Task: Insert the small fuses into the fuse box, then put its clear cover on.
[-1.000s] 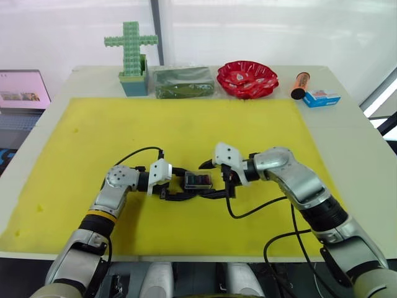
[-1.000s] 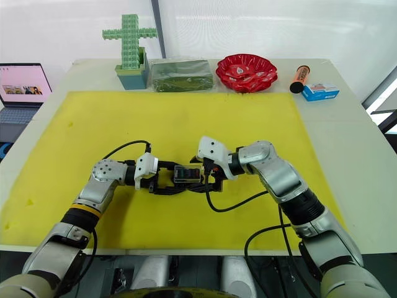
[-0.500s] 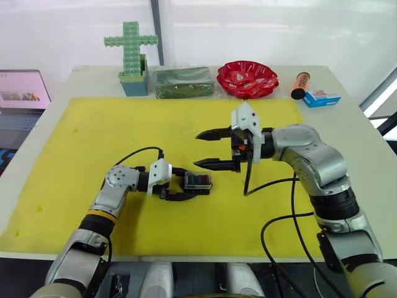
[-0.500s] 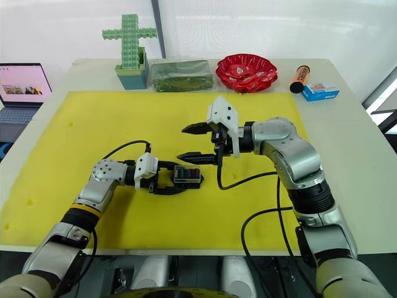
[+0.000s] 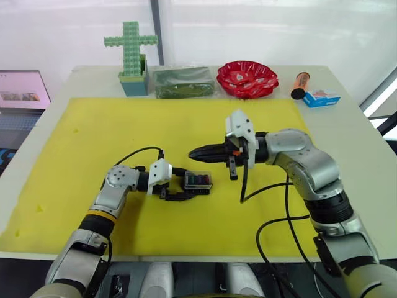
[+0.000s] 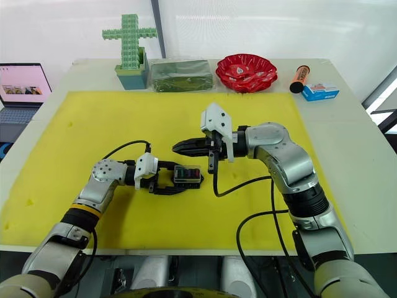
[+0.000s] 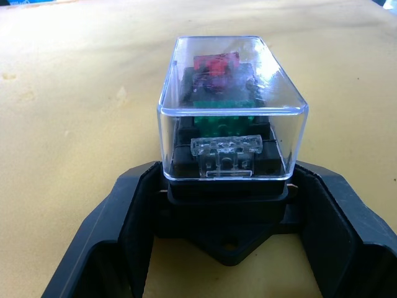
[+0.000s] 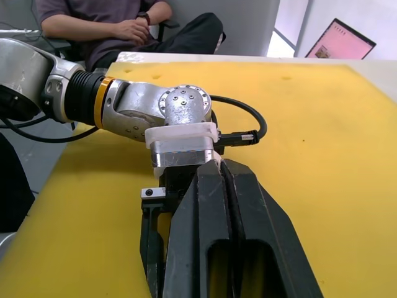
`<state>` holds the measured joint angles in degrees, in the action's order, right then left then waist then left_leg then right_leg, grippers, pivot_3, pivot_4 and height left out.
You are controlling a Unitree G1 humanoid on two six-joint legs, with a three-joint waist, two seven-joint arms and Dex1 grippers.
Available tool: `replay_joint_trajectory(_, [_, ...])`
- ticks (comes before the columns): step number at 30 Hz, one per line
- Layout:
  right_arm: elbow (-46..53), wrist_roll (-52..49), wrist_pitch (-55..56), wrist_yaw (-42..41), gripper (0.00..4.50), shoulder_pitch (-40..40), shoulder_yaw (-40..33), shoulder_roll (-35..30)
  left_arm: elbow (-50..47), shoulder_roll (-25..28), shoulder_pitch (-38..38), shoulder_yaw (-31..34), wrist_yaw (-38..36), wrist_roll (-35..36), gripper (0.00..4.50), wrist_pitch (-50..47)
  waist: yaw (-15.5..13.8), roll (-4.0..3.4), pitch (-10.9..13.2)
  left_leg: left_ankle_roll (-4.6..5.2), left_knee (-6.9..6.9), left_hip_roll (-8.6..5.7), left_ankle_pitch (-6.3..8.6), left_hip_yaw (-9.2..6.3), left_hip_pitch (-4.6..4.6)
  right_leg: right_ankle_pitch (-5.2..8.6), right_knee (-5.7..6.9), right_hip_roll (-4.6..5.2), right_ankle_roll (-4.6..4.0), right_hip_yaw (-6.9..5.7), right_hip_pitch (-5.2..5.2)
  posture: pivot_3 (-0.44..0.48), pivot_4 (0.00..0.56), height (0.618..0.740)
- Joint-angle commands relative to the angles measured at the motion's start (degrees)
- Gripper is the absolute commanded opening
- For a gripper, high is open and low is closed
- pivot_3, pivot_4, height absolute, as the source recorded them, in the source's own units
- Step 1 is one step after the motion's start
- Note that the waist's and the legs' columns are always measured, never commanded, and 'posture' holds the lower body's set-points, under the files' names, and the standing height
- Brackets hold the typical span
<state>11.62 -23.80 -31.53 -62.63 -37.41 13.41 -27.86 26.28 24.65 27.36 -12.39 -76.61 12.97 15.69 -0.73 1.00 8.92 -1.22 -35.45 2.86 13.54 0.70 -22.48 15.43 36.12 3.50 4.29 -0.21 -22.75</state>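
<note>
So, quick rundown.
Fuse box point(image 7: 226, 205): small black block on the yellow mat point(image 5: 93, 136), sitting between the left gripper point(image 5: 186, 186) fingers.
Clear cover point(image 7: 231, 105): already sitting over the box, looks seated.
Small fuses point(image 7: 222, 84): green and red visible under the cover, in their slots.
Left gripper: clamped on the box's base, by the side tabs.
Right gripper point(image 5: 197, 153): fingers pressed together, empty, hovering above and just beyond the box.
Handling: probably light, rigid, slick plastic; cover likely thin and easy to pop off, so best gripped low on the black base.
Background: green block cross point(image 5: 131, 49), red bowl point(image 5: 247, 78) at the far edge.
</note>
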Motion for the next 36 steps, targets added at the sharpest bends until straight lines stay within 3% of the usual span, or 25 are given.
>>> replay_joint_trajectory(1, [-13.0,8.9,6.1,0.6,0.02,5.5,9.4,1.5,-1.4,-0.2,-0.9,-0.2,0.1,-0.4,2.82,-0.1,0.0,0.20,-0.1,0.00,0.00,0.00,0.00,0.00,0.02,0.00,0.00,-0.01,0.00,0.00,0.01,0.000,0.150,0.740])
replay_joint_trajectory(3, [-24.5,15.6,13.2,1.3,0.02,6.1,13.5,1.6,-1.8,-0.3,-1.2,-0.5,-0.1,-0.5,2.82,-0.3,0.3,-0.04,-0.2,0.00,0.00,0.00,0.00,0.01,0.06,0.02,-0.02,-0.01,-0.03,-0.01,0.06,0.000,0.150,0.740])
replay_joint_trajectory(6, [-28.4,14.7,14.5,1.8,0.02,3.9,11.2,3.0,-2.5,-0.3,-1.6,-0.3,0.0,-0.6,2.82,-0.8,0.7,-0.15,-0.7,0.11,0.04,-0.01,0.07,0.26,0.42,0.03,-0.02,0.02,0.02,0.17,0.27,0.000,0.150,0.740])
replay_joint_trajectory(18, [-3.7,3.8,1.3,-0.6,0.02,2.9,3.8,2.1,-2.7,-0.4,-2.1,0.4,0.2,-0.8,2.82,-1.0,0.1,-0.05,-0.8,0.46,0.10,0.03,0.27,0.24,0.02,0.00,0.03,-0.03,0.11,0.15,-0.16,0.000,0.150,0.740])
replay_joint_trajectory(36, [-2.6,2.7,0.4,2.0,0.02,2.9,-1.7,-0.2,-1.7,-0.6,-1.8,0.3,0.2,-0.9,2.82,-0.7,0.0,-0.04,-0.7,0.46,-0.19,0.03,0.28,0.24,0.00,0.08,0.01,0.01,-0.03,0.13,-0.04,0.000,0.150,0.740])
